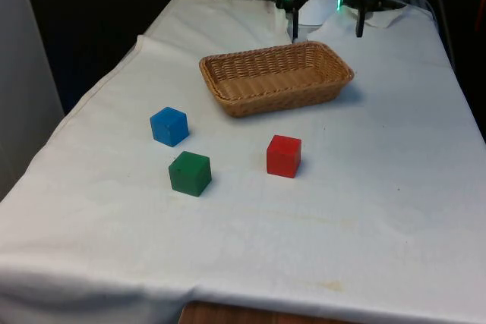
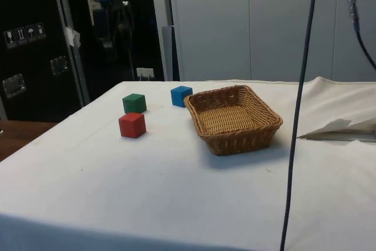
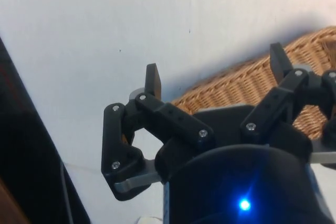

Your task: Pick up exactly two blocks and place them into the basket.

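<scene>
Three blocks sit on the white cloth in the front view: a blue block point(image 1: 168, 126), a green block point(image 1: 190, 173) and a red block point(image 1: 284, 155). The side view shows the same blue block point(image 2: 181, 95), green block point(image 2: 134, 103) and red block point(image 2: 132, 124). The woven basket point(image 1: 334, 85) stands behind them with nothing in it; its rim point(image 2: 218, 144) faces the side camera. My gripper point(image 1: 326, 34) hangs open above the cloth in front of the basket, holding nothing. In the wrist view the fingers point(image 3: 153, 81) are spread wide over the cloth beside the basket point(image 3: 239, 80).
A fold of cloth point(image 2: 335, 124) lies raised beyond the basket near the robot's base. A black cable point(image 2: 296, 116) hangs down across the side view. Wide bare cloth point(image 1: 304, 240) stretches in front of the blocks.
</scene>
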Robot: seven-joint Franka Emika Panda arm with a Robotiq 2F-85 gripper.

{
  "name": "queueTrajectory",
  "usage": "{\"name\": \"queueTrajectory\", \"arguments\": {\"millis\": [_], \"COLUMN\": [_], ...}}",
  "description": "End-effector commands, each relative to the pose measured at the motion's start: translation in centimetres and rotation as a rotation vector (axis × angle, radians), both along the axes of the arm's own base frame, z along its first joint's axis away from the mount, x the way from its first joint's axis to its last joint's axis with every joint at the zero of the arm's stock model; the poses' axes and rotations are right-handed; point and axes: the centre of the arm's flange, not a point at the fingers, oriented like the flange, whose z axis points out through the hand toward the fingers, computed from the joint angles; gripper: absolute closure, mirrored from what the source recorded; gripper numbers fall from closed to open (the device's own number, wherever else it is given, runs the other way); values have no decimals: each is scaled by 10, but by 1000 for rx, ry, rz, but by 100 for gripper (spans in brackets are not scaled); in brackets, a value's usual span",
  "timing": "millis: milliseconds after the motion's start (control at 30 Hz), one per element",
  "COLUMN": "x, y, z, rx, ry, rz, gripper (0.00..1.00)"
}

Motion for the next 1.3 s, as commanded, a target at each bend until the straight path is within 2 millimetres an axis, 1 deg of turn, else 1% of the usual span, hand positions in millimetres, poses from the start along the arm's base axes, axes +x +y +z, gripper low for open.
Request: {"name": "queueTrajectory", "arguments": {"millis": [0, 33, 67, 233, 333, 367, 433, 633, 667, 733, 900, 933, 967, 1000, 1200, 1233, 1267], "x": [-1, -2, -2, 2, 6, 4, 9, 14, 13, 16, 21, 24, 21, 25, 32, 33, 32], "y": [-1, -2, -2, -9, -14, -13, -18, -25, -25, -30, -34, -35, -34, -37, -39, -39, -41], "z": [-5, -8, -6, -32, -42, -40, -52, -73, -72, -86, -103, -111, -107, -114, -135, -142, -140], "rx": [7, 8, -1, 10, 13, 4, 16, 20, 12, 22, 25, 26, 17, 27, 33, 35, 26], "ry": [-17, -20, -7, -27, -30, -31, -29, -26, -23, -23, -22, -22, -20, -21, -19, -19, -14], "rz": [1, -1, -2, -15, -26, -24, -38, -64, -64, -81, -104, -112, -107, -116, -131, -131, -133], "gripper": [0, 0, 0, 0, 0, 0, 0, 0, 0, 0, 0, 0, 0, 0, 0, 0, 0]}}
